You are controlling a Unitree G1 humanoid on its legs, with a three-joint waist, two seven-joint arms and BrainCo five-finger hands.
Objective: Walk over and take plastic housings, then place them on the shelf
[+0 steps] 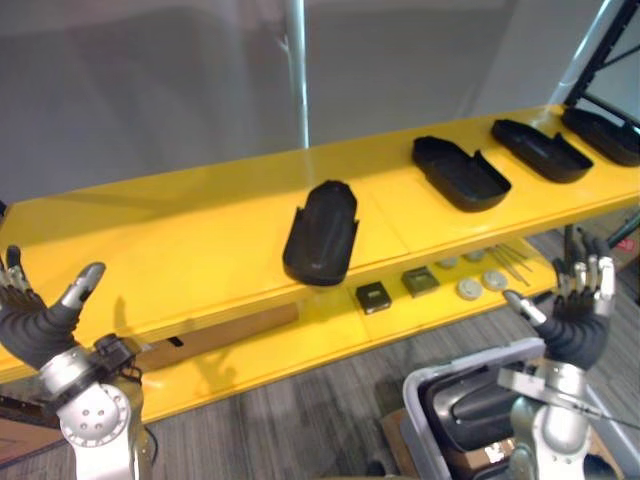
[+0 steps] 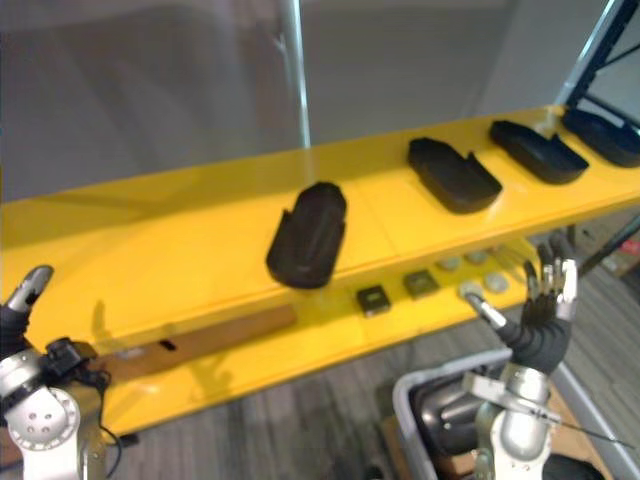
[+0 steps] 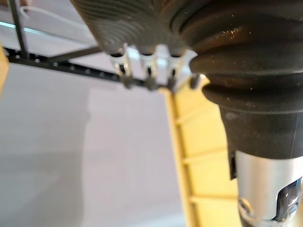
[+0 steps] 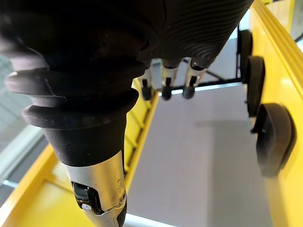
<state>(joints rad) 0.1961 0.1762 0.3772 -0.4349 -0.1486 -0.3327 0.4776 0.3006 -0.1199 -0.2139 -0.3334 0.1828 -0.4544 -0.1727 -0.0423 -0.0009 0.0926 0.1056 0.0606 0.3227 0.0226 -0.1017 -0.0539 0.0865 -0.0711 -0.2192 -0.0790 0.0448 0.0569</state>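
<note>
1. On the yellow shelf [image 1: 200, 230], top deck, four black plastic housings lie in a row. The nearest housing [image 1: 322, 232] is mid-shelf at the front edge. The second housing [image 1: 460, 172], third housing [image 1: 541, 149] and fourth housing [image 1: 602, 134] run toward the shelf's right end.
2. One more, the bin housing [image 1: 470, 408], lies in a grey bin [image 1: 440, 372] on the floor in front of the shelf's right half.
3. My left robot hand [image 1: 35, 320] is raised in front of the shelf's left end, fingers apart and straight, holding nothing.
4. My right robot hand [image 1: 578, 310] is in front of the shelf's right part, just above the bin, also spread and empty.
5. On the shelf's lower deck are small square parts [image 1: 373, 297] and round discs [image 1: 470, 289], which are not task items.
6. Handling guess: a hollow, thin-walled shell, so light and stiff, with a smooth and likely slippery surface.
7. Best hold, I judge, is across the narrow width at mid-length, with thumb on one long side wall and fingers on the other. A hold at one end would probably let it tip.
8. Next is probably the bin housing. Bare deck is free on the shelf left of the nearest housing.
</note>
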